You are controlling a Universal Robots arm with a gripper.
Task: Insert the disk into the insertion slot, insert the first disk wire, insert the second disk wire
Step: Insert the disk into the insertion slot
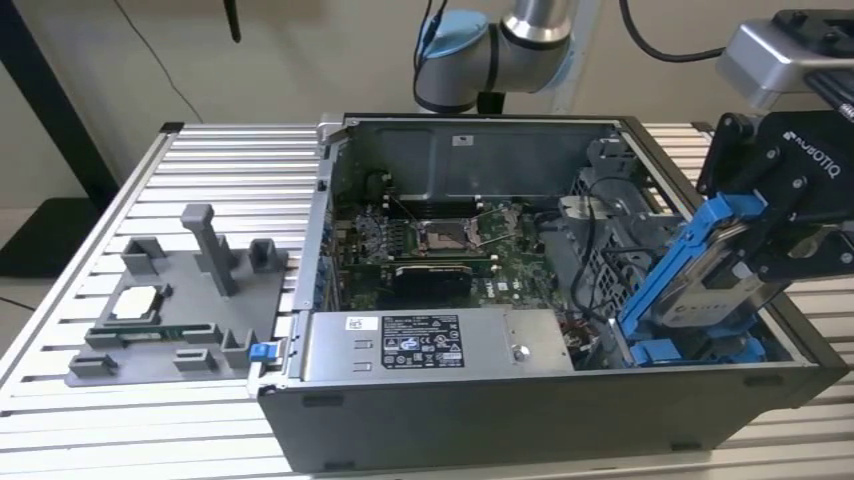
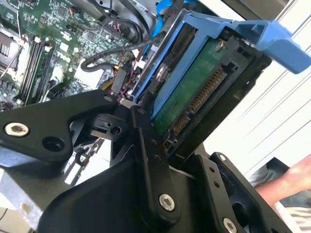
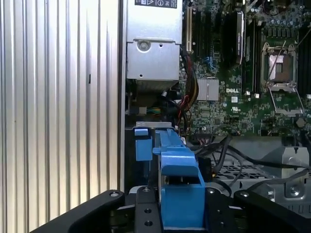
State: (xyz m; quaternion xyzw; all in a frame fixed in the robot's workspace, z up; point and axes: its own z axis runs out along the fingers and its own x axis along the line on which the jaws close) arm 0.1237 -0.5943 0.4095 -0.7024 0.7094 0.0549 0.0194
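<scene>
In the exterior view my gripper (image 1: 754, 255) is shut on the disk (image 1: 714, 285), a silver drive in a blue carrier frame. The disk hangs steeply tilted at the case's right end. Its lower end reaches down into the insertion slot (image 1: 667, 352), a dark bay with blue fittings. In the second wrist view the disk's green underside and connector (image 2: 194, 94) sit between my black fingers (image 2: 146, 145). The first wrist view looks along the blue carrier (image 3: 179, 179) held in my gripper (image 3: 181, 216), with a blue fitting of the slot (image 3: 141, 145) just beside it.
The open computer case (image 1: 534, 410) lies on a slatted aluminium table (image 1: 200, 160). Inside are a grey labelled power-supply box (image 1: 427, 345), the motherboard (image 1: 441, 240) and loose black cables (image 3: 218, 150) beside the bay. A grey parts fixture (image 1: 174, 300) stands on the exterior view's left. A person's hand (image 2: 286, 182) is nearby.
</scene>
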